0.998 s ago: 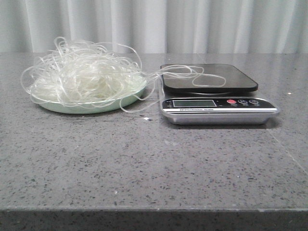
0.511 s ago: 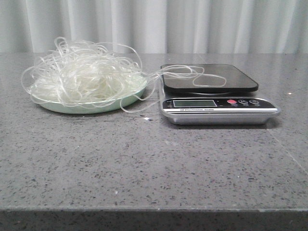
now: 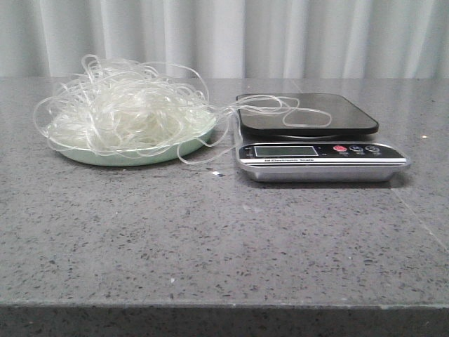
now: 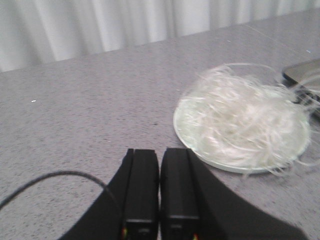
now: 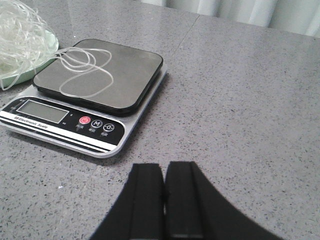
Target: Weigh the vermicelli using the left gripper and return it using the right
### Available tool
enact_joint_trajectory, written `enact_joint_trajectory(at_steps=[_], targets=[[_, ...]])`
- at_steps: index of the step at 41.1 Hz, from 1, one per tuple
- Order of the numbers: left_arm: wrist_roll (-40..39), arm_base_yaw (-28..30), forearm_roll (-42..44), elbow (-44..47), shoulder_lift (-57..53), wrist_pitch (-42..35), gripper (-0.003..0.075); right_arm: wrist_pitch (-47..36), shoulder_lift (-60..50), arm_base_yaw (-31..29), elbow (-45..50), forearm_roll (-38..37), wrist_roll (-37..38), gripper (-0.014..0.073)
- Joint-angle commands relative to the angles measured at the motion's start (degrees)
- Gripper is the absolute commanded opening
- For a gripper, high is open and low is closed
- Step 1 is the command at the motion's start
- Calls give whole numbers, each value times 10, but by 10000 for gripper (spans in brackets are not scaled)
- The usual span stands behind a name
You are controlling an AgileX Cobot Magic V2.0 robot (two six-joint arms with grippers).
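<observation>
Nothing moved since earlier frames: vermicelli (image 3: 123, 116) stayed on plate (image 3: 133, 156), loops over scale (image 3: 319, 151). Left gripper (image 4: 159, 192) and right gripper (image 5: 164, 200) both closed, empty; weighing not begun.

Vermicelli (image 3: 123, 116) heaped on pale green plate (image 3: 151, 156) at 10 o'clock of grey speckled worktop (image 3: 224, 239); stray loops trailing onto dark platform of kitchen scale (image 3: 319, 137) at 2 o'clock; pleated curtain (image 3: 280, 35) behind.

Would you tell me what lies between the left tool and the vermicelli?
Only bare grey table separates the shut left tool from the vermicelli on its plate, per the left wrist view.
</observation>
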Motion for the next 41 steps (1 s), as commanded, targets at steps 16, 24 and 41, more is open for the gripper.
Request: enact_joint_trajectory(at_steps=[16,24,41], targets=[[-7,105,-33,230,-185,-262,137,-47,3,-3,-16,-9,-1,150],[-7,143,-52,291,-277,-217,137,-47,3,-3,-16,-9,-1,150],[-7,151,-52,292,-281,-193,137,-46,4,-3,-16,-9,-1,150]])
